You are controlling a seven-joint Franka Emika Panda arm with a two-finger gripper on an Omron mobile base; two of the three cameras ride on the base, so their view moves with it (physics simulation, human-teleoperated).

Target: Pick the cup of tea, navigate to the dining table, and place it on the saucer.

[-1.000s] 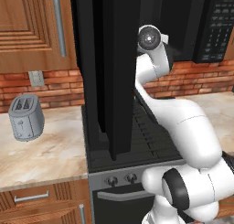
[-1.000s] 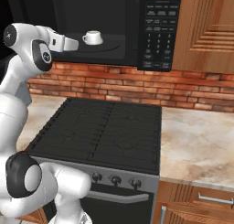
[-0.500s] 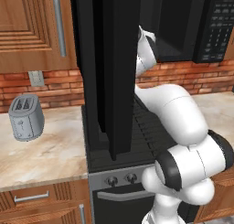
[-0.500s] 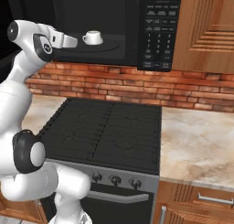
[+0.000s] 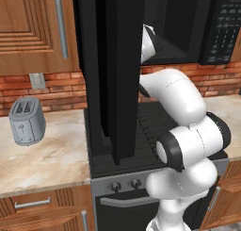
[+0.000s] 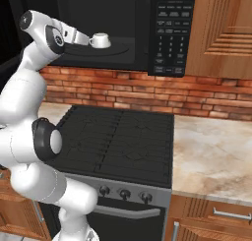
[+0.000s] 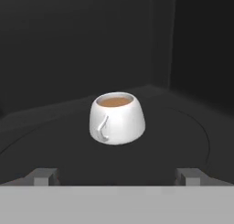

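Hand view: one cup of tea (image 7: 117, 119) upright on the dark round turntable (image 7: 183, 131) inside the microwave (image 6: 123, 28), brown tea visible, handle turned toward the camera and a bit left. Two light grey fingertips (image 7: 43, 176) at the bottom corners, set wide apart, cup centred between and beyond them, not touching either.

Right base view: same cup (image 6: 100, 40) seen from the side, sitting on the turntable in the open microwave cavity above the stove (image 6: 118, 139). Gripper (image 6: 88, 39) reaching in level, tips just beside the cup, contact not clear from here. Keypad panel to the right of the cavity, wood cabinet (image 6: 221, 28) further right, brick backsplash below.

Left base view: swung-open microwave door (image 5: 110, 70) blocking most of the cavity; arm going in behind it. One grey toaster (image 5: 27, 120) on the marbled counter (image 5: 52, 154) at left, one wall outlet above it.

Count: one cup, one toaster, one microwave, one stove.

Claw: spread fully wide, holding nothing.
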